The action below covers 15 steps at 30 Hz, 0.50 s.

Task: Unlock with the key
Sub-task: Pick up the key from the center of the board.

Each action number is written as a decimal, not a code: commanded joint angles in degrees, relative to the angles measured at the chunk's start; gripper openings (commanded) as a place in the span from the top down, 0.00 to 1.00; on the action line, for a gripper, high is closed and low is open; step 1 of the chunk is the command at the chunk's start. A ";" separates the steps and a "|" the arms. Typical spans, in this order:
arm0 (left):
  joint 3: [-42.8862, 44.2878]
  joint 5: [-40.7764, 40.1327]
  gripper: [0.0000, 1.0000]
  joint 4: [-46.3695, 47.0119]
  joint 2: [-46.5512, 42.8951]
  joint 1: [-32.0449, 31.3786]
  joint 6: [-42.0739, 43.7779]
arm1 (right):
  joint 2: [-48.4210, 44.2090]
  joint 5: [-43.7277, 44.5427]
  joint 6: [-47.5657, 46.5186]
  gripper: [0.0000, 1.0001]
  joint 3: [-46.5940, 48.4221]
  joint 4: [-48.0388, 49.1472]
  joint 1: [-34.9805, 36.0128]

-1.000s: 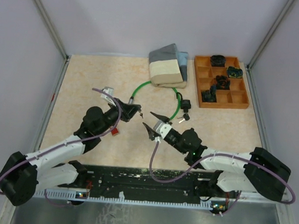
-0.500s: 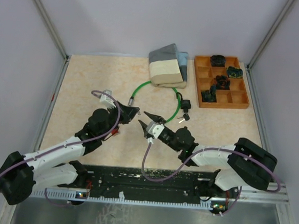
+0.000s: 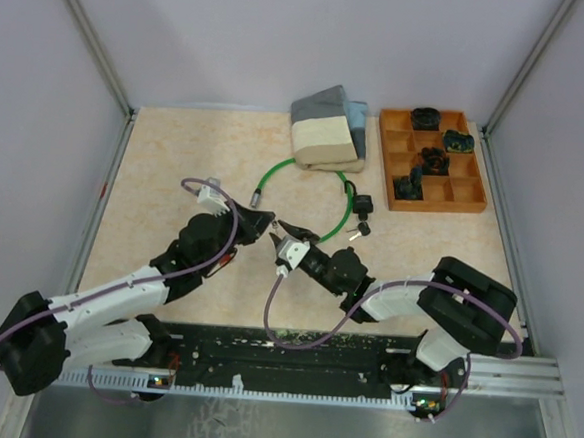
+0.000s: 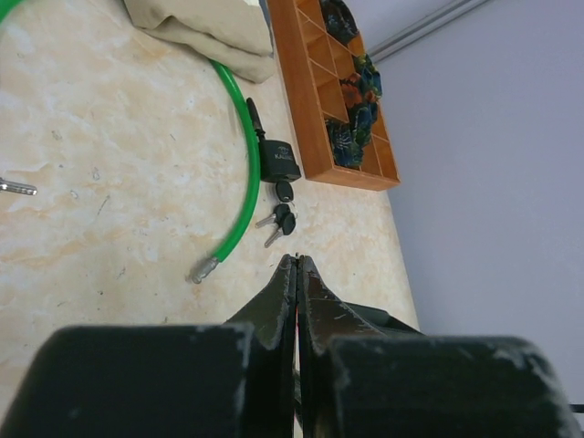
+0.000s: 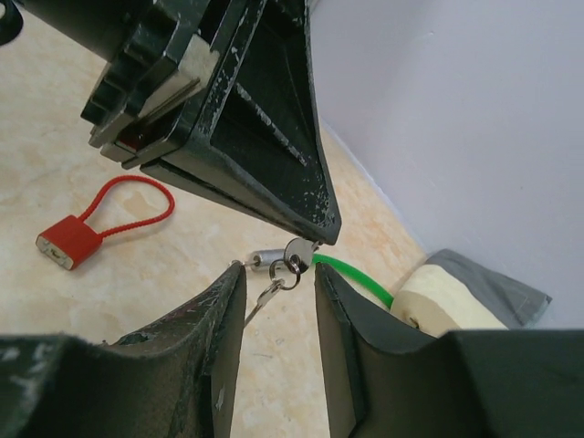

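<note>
My left gripper [image 3: 269,220] [image 4: 297,258] is shut on a small silver key [image 5: 298,249]. The key's head sticks out of the black fingertips [image 5: 315,214], and a ring with a second key [image 5: 266,294] hangs from it. My right gripper [image 3: 284,238] [image 5: 279,269] is open, its jaws on either side of the hanging ring without touching it. A red padlock with a red cable loop [image 5: 69,242] [image 3: 227,260] lies on the table below the left arm. A green cable lock [image 3: 345,211] [image 4: 246,164] with a black body [image 4: 281,162] and its own keys [image 4: 282,219] lies further back.
A wooden compartment tray [image 3: 469,196] holding dark objects stands at the back right. Folded beige and grey cloths [image 3: 325,129] lie at the back centre. The green cable's loose metal end [image 4: 203,269] rests near both grippers. Walls close in the table on three sides.
My right gripper has moved left up to the left gripper's tip and its jaws have narrowed around the key ring. The left arm has shifted slightly.
</note>
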 commanded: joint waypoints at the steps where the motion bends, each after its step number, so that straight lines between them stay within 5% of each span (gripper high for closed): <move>1: 2.04 -0.41 1.00 0.51 0.49 -0.57 -1.28 | 1.37 2.42 -0.79 0.65 2.52 5.80 0.70; 15: 2.40 -0.83 1.00 0.60 1.75 -1.84 -1.99 | 3.37 5.61 -0.80 0.72 2.78 9.01 1.60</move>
